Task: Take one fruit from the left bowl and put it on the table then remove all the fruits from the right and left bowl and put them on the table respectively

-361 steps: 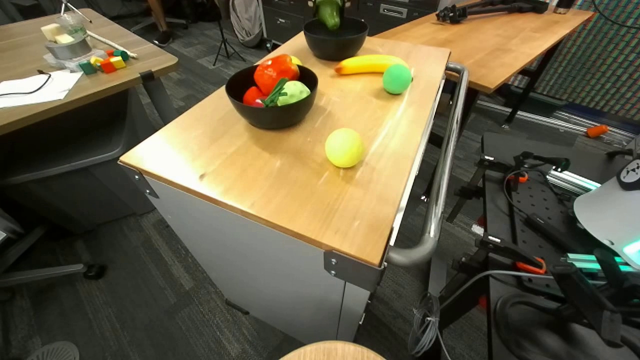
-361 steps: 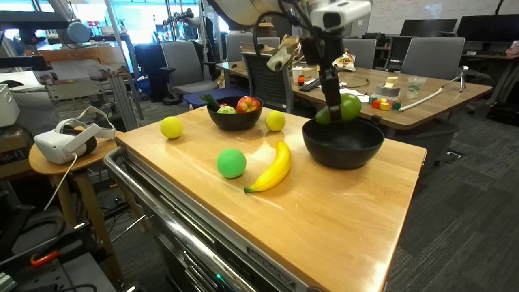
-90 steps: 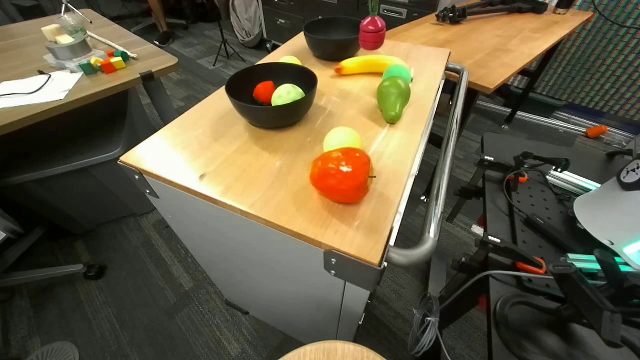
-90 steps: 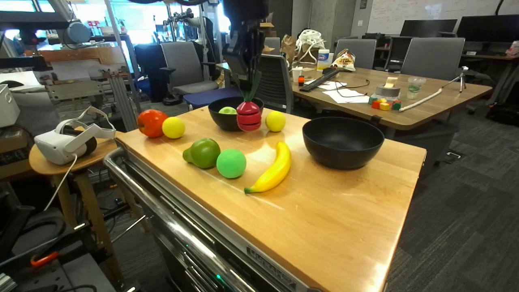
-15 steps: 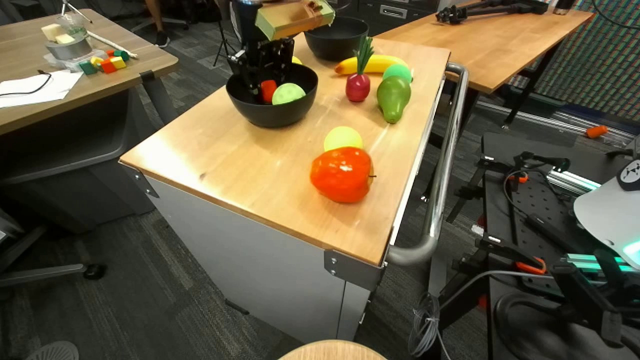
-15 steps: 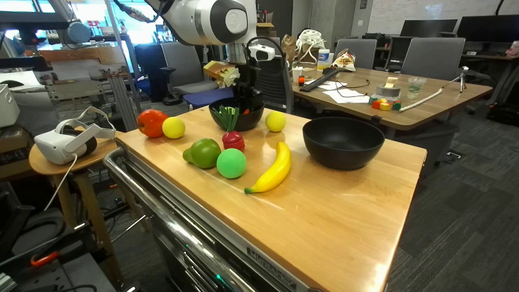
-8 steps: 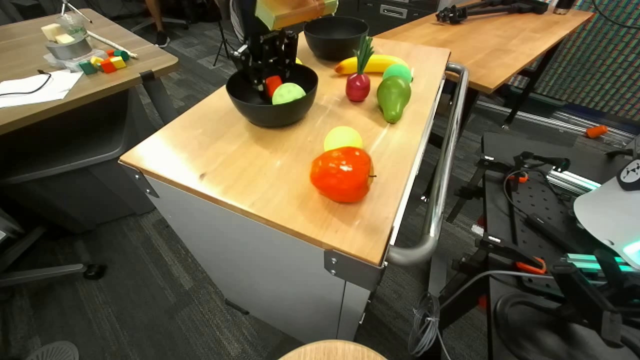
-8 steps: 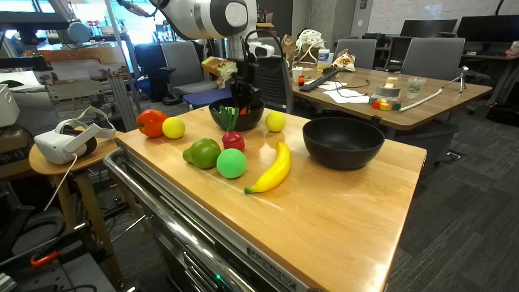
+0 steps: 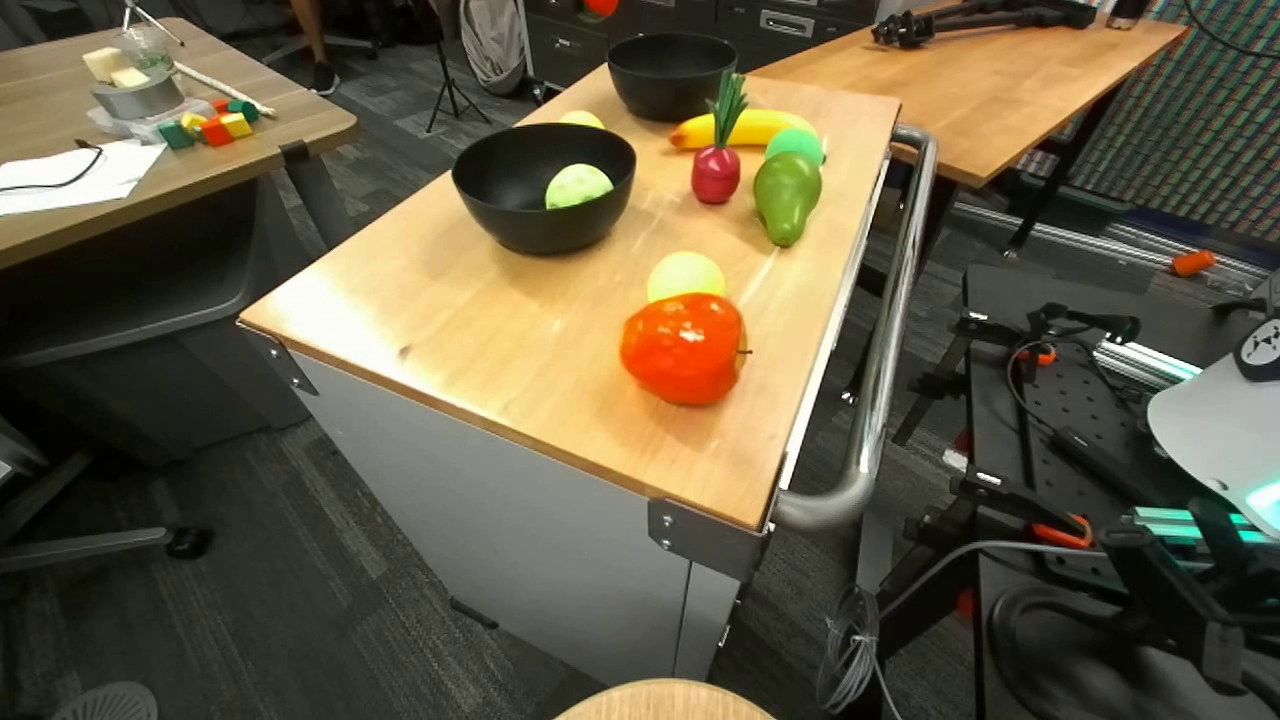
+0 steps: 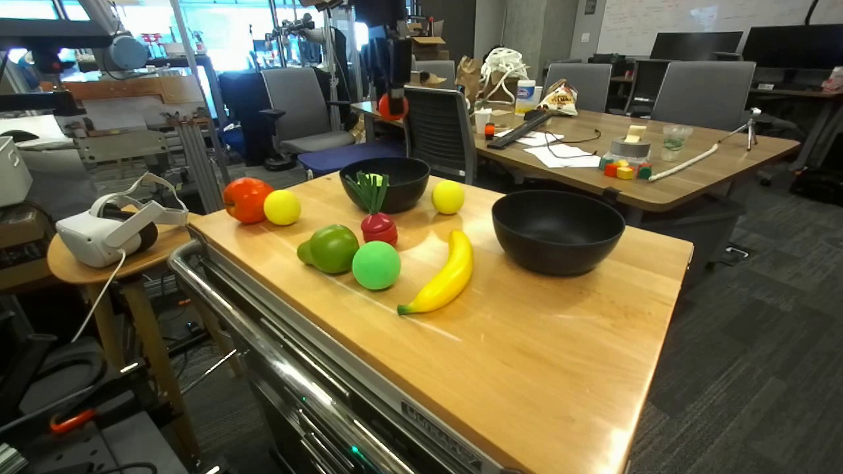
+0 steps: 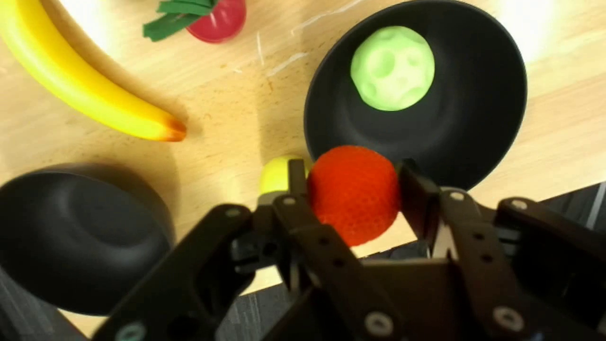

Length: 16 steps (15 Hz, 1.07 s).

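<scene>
the gripper is grasping the red ball, pinched between both fingertips and held up clear of the worktop. i read this as the bowl-clearing step, with the set-down not yet done. the pale ball sits alone in its bowl, leaning on the wall toward the rail; no fruit shows in the bare bowl. which counts as left and which as right, i can't settle from my seat.

next i'd want to bring the red ball over the worktop, come down low, ease the jaws apart gently. it could roll, so i'd stay off the rail edge. then back for the pale ball, the last one i can make out in either bowl.

surfaces now! the red ball looks matte and finely dimpled; the pale ball is pocked with shallow craters, foam or plastic, i can't say. smooth black bowls, both along the edge opposite the rail, a yellow ball between them. toward the corner by the rail, the big red fruit gleams, lumpy, thin-stemmed, just beside the second yellow ball. mid-worktop, on the rail side, i've got the avocado tapering to a blunt neck, a plain green ball, the slick curved banana and a round radish with strappy green leaves.
</scene>
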{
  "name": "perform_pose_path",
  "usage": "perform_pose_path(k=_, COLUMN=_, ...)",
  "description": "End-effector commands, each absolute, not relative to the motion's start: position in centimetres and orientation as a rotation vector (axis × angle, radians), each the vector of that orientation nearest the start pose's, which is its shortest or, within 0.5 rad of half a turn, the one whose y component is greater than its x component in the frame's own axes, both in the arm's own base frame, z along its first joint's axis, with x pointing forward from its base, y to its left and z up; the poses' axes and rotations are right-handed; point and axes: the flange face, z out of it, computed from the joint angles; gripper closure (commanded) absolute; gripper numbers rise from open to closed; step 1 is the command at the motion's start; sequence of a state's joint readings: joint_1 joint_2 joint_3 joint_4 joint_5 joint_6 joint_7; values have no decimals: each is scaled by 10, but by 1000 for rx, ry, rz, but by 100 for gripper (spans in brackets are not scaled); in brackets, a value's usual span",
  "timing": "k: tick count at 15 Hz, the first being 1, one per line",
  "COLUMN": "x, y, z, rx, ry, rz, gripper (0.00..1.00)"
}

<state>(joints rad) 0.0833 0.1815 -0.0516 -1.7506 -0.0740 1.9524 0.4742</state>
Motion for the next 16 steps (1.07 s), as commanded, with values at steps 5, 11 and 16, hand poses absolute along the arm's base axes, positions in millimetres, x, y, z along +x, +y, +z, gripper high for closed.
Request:
perform_pose_path(k=5, x=584, y=-62, z=409, rx=-2925, ry=1077, rz=-49, gripper=76)
perform_pose_path(k=11, x=585, y=-68, z=365, rx=-2875, ry=1104, rz=9, gripper=19)
perform_pose_path(k=16, x=590, y=-56, z=391, rx=-2865, ry=1066, rz=-43, gripper=0)
